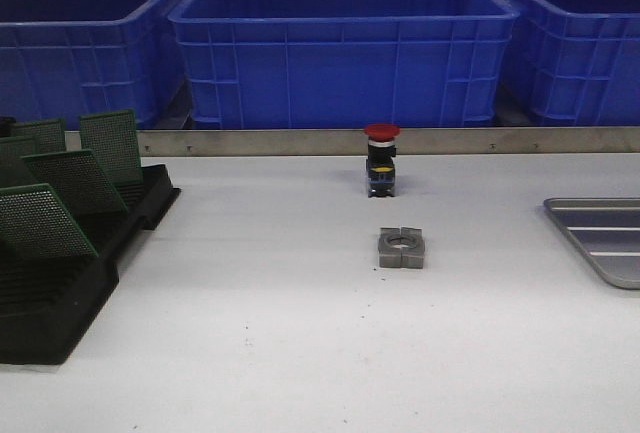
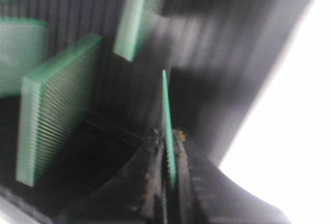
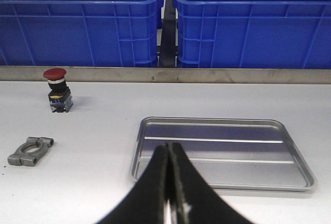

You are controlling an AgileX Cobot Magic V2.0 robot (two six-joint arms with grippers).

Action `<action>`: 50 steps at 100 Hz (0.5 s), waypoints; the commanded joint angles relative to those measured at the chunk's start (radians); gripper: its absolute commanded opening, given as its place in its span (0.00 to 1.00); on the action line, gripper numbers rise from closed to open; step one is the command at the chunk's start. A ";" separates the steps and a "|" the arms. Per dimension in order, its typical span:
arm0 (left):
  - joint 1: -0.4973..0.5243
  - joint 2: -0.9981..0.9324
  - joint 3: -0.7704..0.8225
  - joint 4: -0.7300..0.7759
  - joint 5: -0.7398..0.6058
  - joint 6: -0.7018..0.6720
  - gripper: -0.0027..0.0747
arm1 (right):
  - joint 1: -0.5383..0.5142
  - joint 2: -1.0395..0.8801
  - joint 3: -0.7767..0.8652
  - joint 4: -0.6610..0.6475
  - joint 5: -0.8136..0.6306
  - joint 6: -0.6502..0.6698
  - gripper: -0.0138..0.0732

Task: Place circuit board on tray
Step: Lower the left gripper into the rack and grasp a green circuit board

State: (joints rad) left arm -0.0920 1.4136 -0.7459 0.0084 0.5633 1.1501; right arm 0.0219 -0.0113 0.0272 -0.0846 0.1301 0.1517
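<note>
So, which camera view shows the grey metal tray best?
The right wrist view: the whole tray lies in view there, with rim, rounded corners and pale ribs, nothing on it, just beyond the right fingers, which are shut. The front view shows only the left end of it at the right edge. The left wrist view shows none of it.

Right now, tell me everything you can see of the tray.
The tray is a flat, shallow grey metal pan with a raised rim, rounded corners and pale ribs across its floor. It lies flat on the white table, at the right edge of the front view, where only part of it shows. Nothing lies in it. The right gripper, shut and empty, hangs just before its near rim. The red button and metal clamp sit apart from it.
</note>
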 commanded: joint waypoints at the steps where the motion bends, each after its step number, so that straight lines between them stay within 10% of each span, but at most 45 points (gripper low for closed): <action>1: -0.008 -0.064 -0.045 -0.019 0.109 -0.017 0.01 | 0.001 -0.019 0.001 -0.014 -0.074 -0.001 0.09; 50: -0.008 -0.296 -0.101 -0.431 0.426 -0.017 0.01 | 0.001 -0.019 0.001 -0.014 -0.074 -0.001 0.09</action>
State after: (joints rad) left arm -0.0942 1.1441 -0.8174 -0.2792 0.9766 1.1418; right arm 0.0219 -0.0113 0.0272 -0.0846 0.1301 0.1517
